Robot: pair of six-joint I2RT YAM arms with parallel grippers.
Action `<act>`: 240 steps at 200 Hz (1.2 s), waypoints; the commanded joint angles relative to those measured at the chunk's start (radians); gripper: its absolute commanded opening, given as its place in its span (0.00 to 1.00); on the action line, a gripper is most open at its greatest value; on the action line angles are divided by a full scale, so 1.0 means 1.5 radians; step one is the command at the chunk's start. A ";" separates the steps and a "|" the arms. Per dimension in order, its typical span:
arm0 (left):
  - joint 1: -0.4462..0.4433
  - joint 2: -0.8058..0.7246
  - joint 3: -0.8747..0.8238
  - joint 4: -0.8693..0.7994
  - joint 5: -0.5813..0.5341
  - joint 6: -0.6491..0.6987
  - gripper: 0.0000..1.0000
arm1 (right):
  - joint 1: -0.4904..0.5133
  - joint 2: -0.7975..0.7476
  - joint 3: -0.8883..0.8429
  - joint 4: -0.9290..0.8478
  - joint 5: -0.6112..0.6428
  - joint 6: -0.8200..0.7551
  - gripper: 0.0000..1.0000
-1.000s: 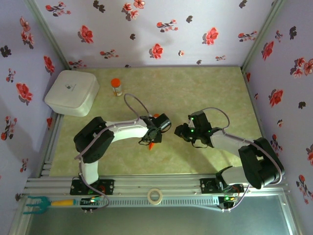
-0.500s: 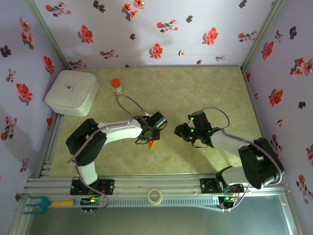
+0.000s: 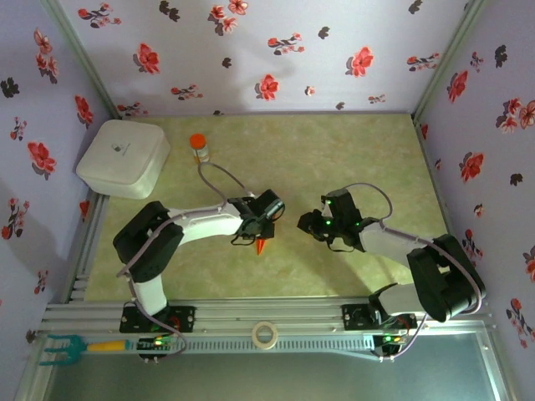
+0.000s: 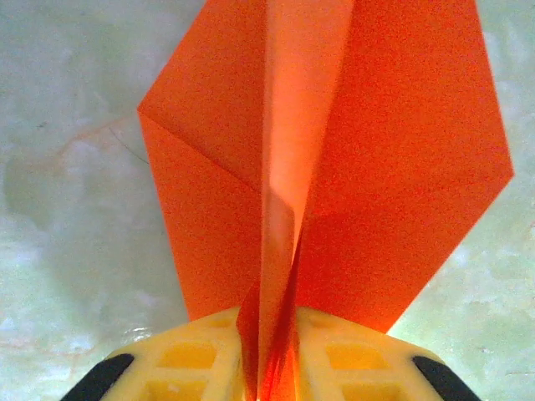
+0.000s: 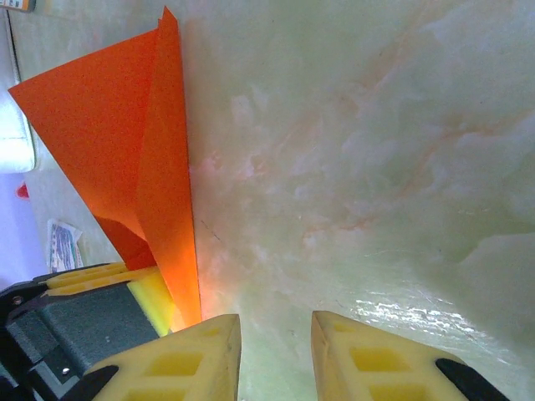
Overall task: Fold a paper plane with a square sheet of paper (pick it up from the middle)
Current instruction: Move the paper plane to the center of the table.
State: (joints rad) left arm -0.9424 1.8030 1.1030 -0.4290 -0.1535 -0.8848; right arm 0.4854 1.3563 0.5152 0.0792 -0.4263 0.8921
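The paper plane (image 4: 334,167) is bright orange, folded into a pointed dart with a raised centre crease. My left gripper (image 4: 274,359) is shut on that crease, with both wings spread out past the yellow fingers. From above, an orange tip (image 3: 262,246) pokes out below the left gripper (image 3: 257,230) near the table's middle. My right gripper (image 5: 274,351) stands open just above the tabletop, nothing between its fingers. The plane (image 5: 125,150) stands upright to its left, apart from it. In the overhead view the right gripper (image 3: 309,224) faces the left one across a small gap.
A white square box (image 3: 123,157) sits at the back left. A small orange-capped bottle (image 3: 199,148) stands beside it. A tape roll (image 3: 265,335) lies on the front rail, and a teal tool (image 3: 71,347) lies at the front left. The marbled green tabletop (image 3: 351,159) is bare on the right.
The left arm has barely moved, still holding the plane near the middle of the table. The right arm has stayed still.
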 commanded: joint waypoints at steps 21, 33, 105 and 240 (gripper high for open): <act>0.002 0.026 0.010 -0.002 0.013 0.012 0.20 | 0.004 0.006 -0.009 0.004 -0.007 0.007 0.29; 0.002 0.026 0.007 0.005 0.016 0.012 0.20 | 0.004 0.006 -0.009 0.005 -0.008 0.007 0.29; 0.002 0.055 0.014 -0.008 0.019 0.000 0.18 | 0.004 0.003 -0.004 -0.003 -0.006 0.002 0.29; -0.026 0.119 0.106 -0.130 -0.043 -0.102 0.36 | 0.002 -0.050 0.010 -0.070 0.017 -0.033 0.31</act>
State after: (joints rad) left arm -0.9653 1.9209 1.2366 -0.5148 -0.1726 -0.9859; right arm 0.4854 1.3067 0.5152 0.0113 -0.4206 0.8673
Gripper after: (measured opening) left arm 0.344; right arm 0.312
